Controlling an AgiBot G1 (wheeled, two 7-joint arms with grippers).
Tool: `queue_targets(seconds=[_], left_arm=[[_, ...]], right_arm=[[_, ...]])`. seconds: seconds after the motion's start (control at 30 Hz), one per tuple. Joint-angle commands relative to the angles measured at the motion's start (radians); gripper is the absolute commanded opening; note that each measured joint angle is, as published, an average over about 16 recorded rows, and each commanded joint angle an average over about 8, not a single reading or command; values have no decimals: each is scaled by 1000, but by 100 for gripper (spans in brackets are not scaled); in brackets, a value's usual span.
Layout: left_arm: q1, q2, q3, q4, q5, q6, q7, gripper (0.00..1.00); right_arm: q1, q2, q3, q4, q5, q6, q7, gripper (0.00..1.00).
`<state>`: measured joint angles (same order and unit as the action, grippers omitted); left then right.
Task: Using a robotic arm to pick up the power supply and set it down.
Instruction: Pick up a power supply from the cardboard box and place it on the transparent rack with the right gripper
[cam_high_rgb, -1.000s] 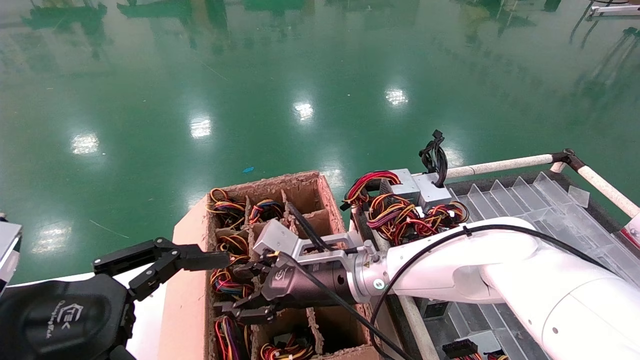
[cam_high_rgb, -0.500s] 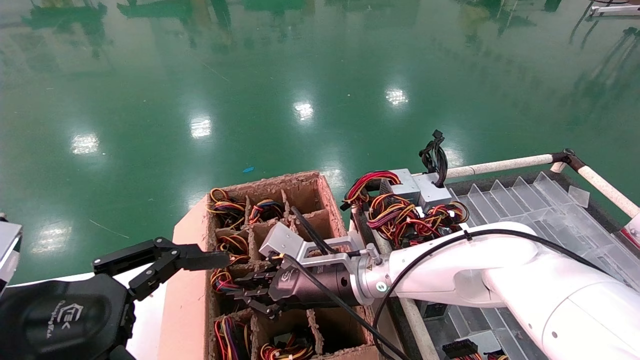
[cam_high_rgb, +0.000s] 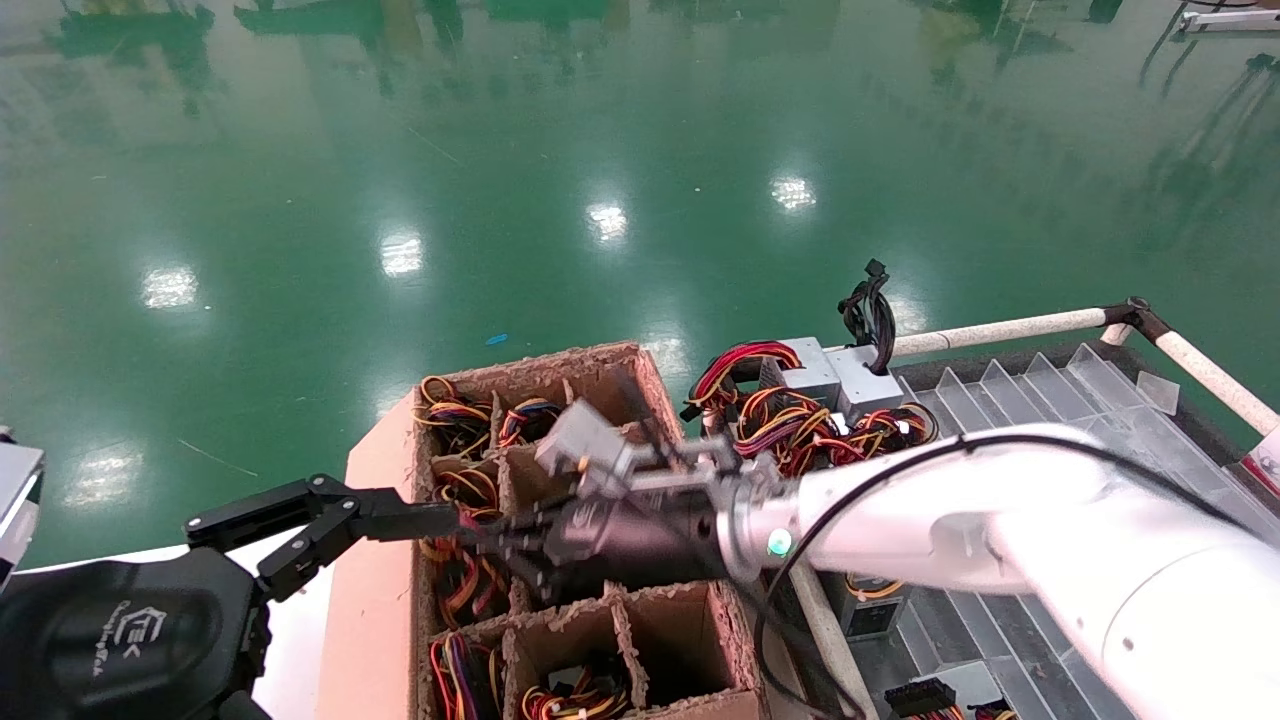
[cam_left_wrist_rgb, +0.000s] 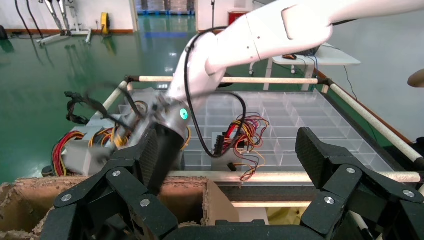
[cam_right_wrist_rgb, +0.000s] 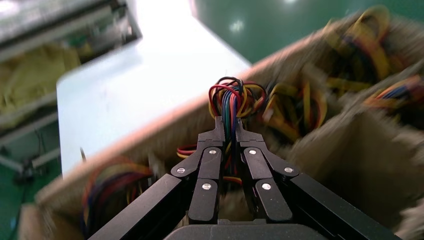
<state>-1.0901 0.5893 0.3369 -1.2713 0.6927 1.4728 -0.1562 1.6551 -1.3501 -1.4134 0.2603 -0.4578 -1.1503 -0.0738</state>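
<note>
Right gripper (cam_right_wrist_rgb: 229, 131): fingers were closed on the wire bundle (cam_right_wrist_rgb: 231, 100) of a power supply; over the middle cells of the cardboard grid box (cam_high_rgb: 640, 395).
Change: a second earlier the fingers were spread in the cell; half a second earlier they had narrowed; the robotic arm (cam_high_rgb: 960, 520) was now raised and blurred with motion.
Power supply: body hidden below the gripper; only its wires were seen, drawn up from the cell.
Meaning: grasp judged made, lift begun; set-down not yet done.
Left gripper (cam_left_wrist_rgb: 235, 165): fingers wide, parked beside the box.
Risk: a wire-only hold may slip.
</note>
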Motion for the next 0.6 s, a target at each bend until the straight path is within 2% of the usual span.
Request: queue_targets(seconds=[0.03, 0.4, 0.6], left_arm=[[0, 0, 0, 0, 0, 0, 0, 100], [0, 0, 0, 0, 0, 0, 0, 100], [0, 0, 0, 0, 0, 0, 0, 100]], right_arm=[[9, 2, 11, -17, 20, -18, 9, 0], [93, 55, 137, -164, 203, -202, 26, 0], [160, 99, 176, -215, 257, -255, 14, 0]])
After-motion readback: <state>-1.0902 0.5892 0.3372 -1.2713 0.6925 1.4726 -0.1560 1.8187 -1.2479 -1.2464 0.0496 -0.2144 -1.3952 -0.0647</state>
